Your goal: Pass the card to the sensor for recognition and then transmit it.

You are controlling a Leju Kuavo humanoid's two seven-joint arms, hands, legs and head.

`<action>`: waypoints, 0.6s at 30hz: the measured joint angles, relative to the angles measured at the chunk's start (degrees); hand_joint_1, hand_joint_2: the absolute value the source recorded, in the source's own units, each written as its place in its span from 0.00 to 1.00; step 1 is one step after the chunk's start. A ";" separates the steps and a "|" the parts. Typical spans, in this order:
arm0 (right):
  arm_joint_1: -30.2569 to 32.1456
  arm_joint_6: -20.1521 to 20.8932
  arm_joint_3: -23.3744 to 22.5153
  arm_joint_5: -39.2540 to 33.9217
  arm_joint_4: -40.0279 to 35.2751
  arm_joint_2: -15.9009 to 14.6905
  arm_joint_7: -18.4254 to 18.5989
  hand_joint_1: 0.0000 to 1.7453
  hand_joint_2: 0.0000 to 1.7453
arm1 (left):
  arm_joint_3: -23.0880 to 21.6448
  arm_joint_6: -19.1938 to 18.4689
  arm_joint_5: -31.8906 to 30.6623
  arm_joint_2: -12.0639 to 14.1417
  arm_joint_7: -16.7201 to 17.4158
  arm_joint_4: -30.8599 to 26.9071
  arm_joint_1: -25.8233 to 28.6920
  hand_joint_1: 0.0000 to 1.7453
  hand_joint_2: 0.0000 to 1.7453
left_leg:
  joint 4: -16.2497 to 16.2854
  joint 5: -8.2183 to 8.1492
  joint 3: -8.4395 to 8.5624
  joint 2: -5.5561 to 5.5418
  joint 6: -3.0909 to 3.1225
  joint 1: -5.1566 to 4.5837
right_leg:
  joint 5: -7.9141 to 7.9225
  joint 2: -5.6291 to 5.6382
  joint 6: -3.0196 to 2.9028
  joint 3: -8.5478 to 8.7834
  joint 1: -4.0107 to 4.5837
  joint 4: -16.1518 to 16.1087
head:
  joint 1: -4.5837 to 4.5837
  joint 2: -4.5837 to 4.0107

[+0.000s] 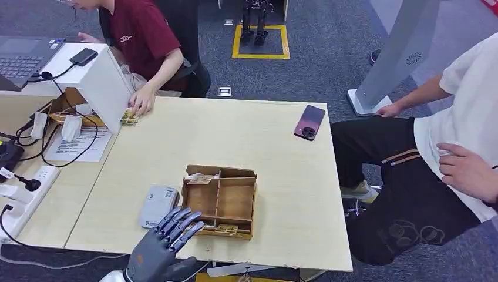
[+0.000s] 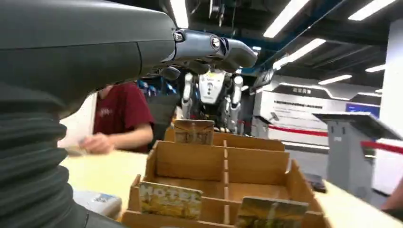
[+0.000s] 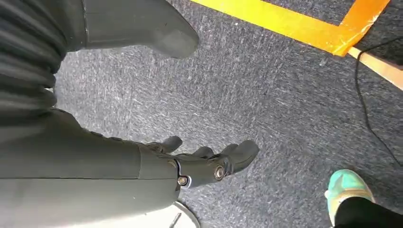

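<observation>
A wooden divided box (image 1: 220, 201) stands near the table's front edge with cards upright in it; one card (image 1: 201, 178) leans at its far left corner and others (image 1: 226, 229) stand along its near wall. In the left wrist view the box (image 2: 223, 166) is close ahead, with cards (image 2: 170, 199) at its near wall and one card (image 2: 193, 131) at the back. A grey card sensor (image 1: 157, 205) lies flat just left of the box. My left hand (image 1: 167, 235) hovers open at the front edge, fingers spread over the sensor's near corner and the box's near left corner. My right hand (image 3: 199, 161) hangs over the floor, empty, fingers loosely extended.
A phone (image 1: 309, 121) lies at the table's far right. A person in a red shirt (image 1: 144, 35) sits at the far left, hand on cards (image 1: 130, 116) by a white stand. Another person (image 1: 434, 170) sits close at the right. Cables and a power strip (image 1: 26, 188) lie left.
</observation>
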 joint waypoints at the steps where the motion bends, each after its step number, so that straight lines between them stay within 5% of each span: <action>1: -0.05 0.00 -0.05 0.20 -0.02 0.00 -0.02 0.00 1.00 | -0.20 0.91 -1.15 0.26 1.26 0.84 -0.36 0.00 1.00 | 0.00 0.00 0.00 0.00 0.00 0.00 | 0.00 0.00 0.00 0.00 0.00 0.00 | 0.00 0.00; 18: -0.24 0.02 -1.49 1.29 -0.26 0.00 -0.88 0.00 1.00 | -0.74 5.76 -5.72 0.17 7.99 8.44 -3.48 0.00 1.00 | 0.00 0.00 0.00 -0.01 0.00 0.00 | 0.00 -0.01 0.00 -0.01 0.00 0.00 | 0.00 0.00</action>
